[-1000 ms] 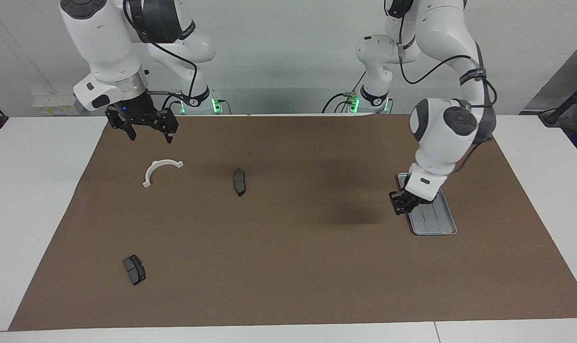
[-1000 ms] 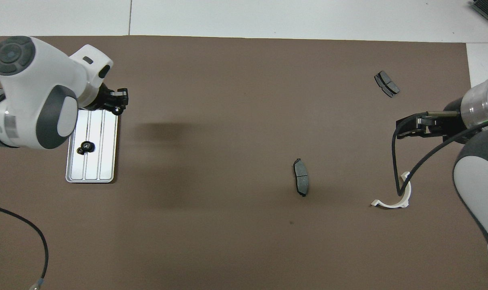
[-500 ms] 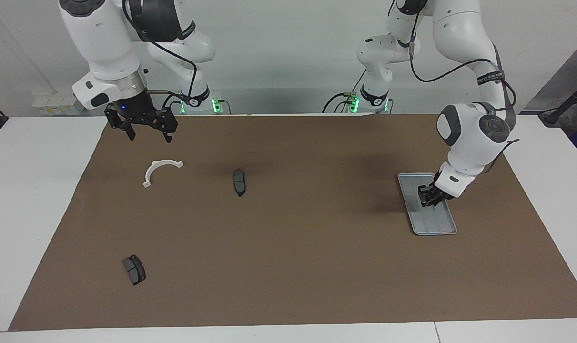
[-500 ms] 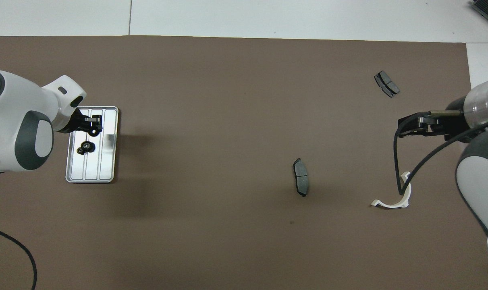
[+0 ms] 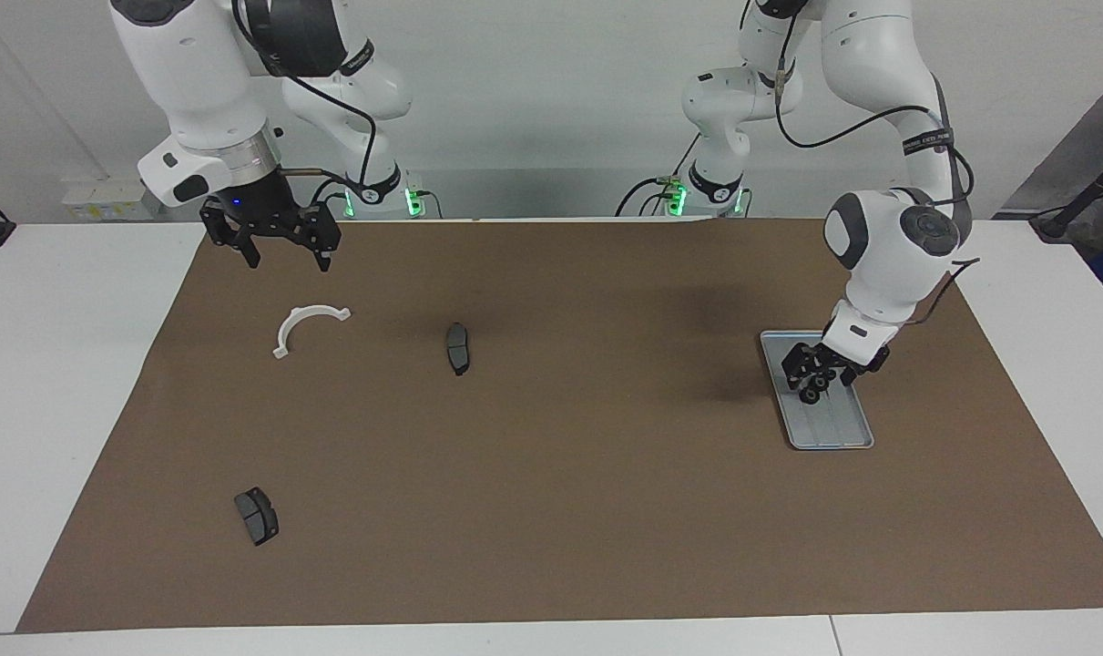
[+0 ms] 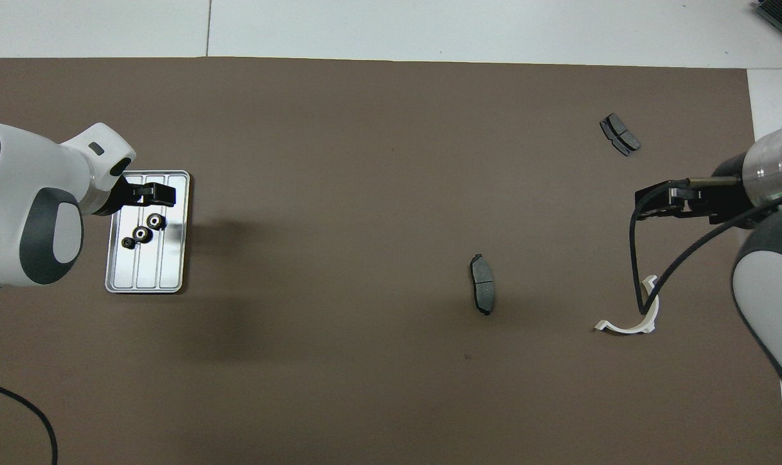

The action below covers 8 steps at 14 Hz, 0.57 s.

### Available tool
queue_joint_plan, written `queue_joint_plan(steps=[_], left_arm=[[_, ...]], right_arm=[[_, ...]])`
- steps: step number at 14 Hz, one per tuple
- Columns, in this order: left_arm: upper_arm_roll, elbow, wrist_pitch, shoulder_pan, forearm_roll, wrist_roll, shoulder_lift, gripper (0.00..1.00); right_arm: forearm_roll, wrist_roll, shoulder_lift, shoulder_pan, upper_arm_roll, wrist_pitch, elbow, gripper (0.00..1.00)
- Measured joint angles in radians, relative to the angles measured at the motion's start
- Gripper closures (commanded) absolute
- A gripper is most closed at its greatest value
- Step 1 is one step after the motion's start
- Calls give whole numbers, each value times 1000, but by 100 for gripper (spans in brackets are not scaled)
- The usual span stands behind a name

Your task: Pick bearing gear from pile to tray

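Left gripper (image 5: 821, 372) over the tray (image 5: 850, 439), jaws spread, nothing held. Just under its tips, three small black gears (image 6: 143, 233) lying close together on the ridged floor. Best lifted straight up, clear of the gears. Well apart, over the mat near the white half-ring (image 5: 306, 325): right gripper (image 5: 280, 253), waiting, open, empty. No gear visible among the brake pads (image 5: 457, 347).

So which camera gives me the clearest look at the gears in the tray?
The overhead view: three small black gears lie unobstructed on the tray, just clear of the open left gripper above it. In the facing view, that gripper overlaps them, so they merge with its fingers. The right gripper waits open near the white half-ring.
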Motion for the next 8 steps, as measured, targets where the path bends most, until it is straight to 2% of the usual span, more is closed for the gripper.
queue_joint_plan(steps=[3, 8], left_arm=[[-5, 71, -139, -2, 0, 0, -50, 0], [-13, 369, -554, -3, -2, 0, -80, 0]], right_arm=[[0, 0, 0, 3, 0, 0, 0, 0], [0, 0, 0, 3, 0, 0, 0, 0]])
